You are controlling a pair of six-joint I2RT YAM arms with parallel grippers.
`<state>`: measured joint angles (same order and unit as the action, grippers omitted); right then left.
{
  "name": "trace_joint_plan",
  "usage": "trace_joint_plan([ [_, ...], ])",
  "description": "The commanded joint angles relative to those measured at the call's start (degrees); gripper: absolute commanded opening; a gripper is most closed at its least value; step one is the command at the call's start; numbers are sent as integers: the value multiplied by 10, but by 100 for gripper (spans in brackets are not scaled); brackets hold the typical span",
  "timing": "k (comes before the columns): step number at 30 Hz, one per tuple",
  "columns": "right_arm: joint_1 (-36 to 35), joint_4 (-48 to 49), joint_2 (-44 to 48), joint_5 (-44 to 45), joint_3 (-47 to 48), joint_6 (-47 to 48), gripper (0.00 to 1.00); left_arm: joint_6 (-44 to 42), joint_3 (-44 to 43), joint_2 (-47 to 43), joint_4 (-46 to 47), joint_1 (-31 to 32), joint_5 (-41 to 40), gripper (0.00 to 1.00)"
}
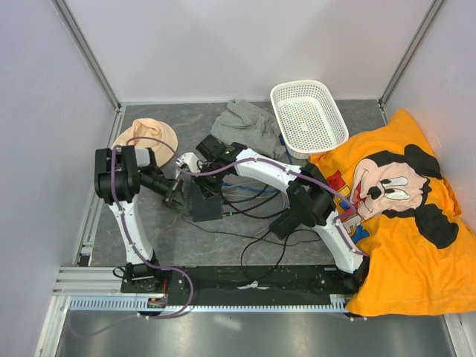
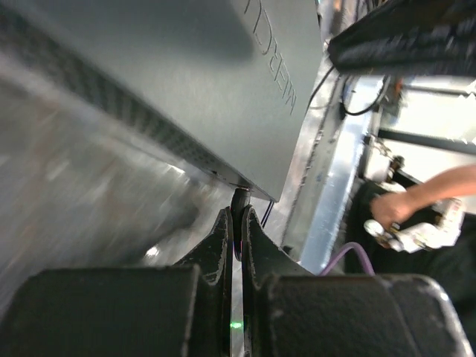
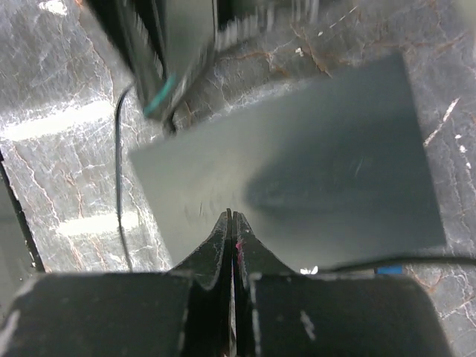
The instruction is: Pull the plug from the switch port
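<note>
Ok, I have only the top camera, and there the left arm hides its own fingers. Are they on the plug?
Observer: Yes. In the left wrist view the left gripper is closed on a dark plug at the edge of the switch.
Operator: And the right gripper?
Observer: The right gripper is shut and empty, with its tips over the flat top of the switch.
Operator: Is the plug out?
Observer: It does not look so. The plug reaches up to the switch's edge with no gap that I can see, but the place where they join is in shadow.
</note>
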<state>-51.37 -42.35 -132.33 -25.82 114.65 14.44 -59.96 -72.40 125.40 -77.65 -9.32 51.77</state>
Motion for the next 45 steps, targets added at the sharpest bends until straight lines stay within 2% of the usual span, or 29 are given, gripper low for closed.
trace_joint_plan([
  [1, -4, -2, -27, 8, -2, -9, 0, 99, 8, -31, 35, 41, 37, 2],
  [10, -4, 18, -50, 31, -109, -66, 0, 164, -27, -13, 40, 40, 54, 2],
  [14, -5, 22, -57, 41, -145, -85, 0, 182, -9, -26, 64, 41, 9, 2],
  [19, -2, 26, -59, 56, -174, -105, 0, 175, 21, -21, 65, 26, -29, 2],
  [23, 4, 20, -80, 46, -158, -106, 0, 151, 47, -6, 57, 12, -57, 2],
  [26, 6, 19, -90, 47, -159, -107, 0, 144, 67, -2, 86, -6, -72, 2],
  [34, 4, 21, -91, 54, -183, -105, 0, 78, 52, 18, 42, -47, -42, 2],
  [35, 4, 19, -92, 56, -185, -104, 0, 71, 49, 19, 34, -47, -42, 6],
  [36, 4, 19, -92, 57, -187, -104, 0, 71, 46, 17, 31, -49, -41, 19],
  [39, 4, 16, -90, 54, -181, -99, 0, 61, 47, -7, 25, -51, -39, 36],
  [41, 4, 16, -89, 55, -176, -97, 0, 71, 56, -55, 34, -51, -47, 43],
  [42, 4, 16, -88, 56, -176, -95, 0, 78, 60, -75, 47, -52, -54, 53],
  [43, 4, 15, -88, 56, -174, -93, 0, 83, 60, -111, 51, -52, -67, 58],
  [45, 4, 13, -86, 59, -171, -86, 0, 94, 59, -150, 60, -51, -79, 61],
])
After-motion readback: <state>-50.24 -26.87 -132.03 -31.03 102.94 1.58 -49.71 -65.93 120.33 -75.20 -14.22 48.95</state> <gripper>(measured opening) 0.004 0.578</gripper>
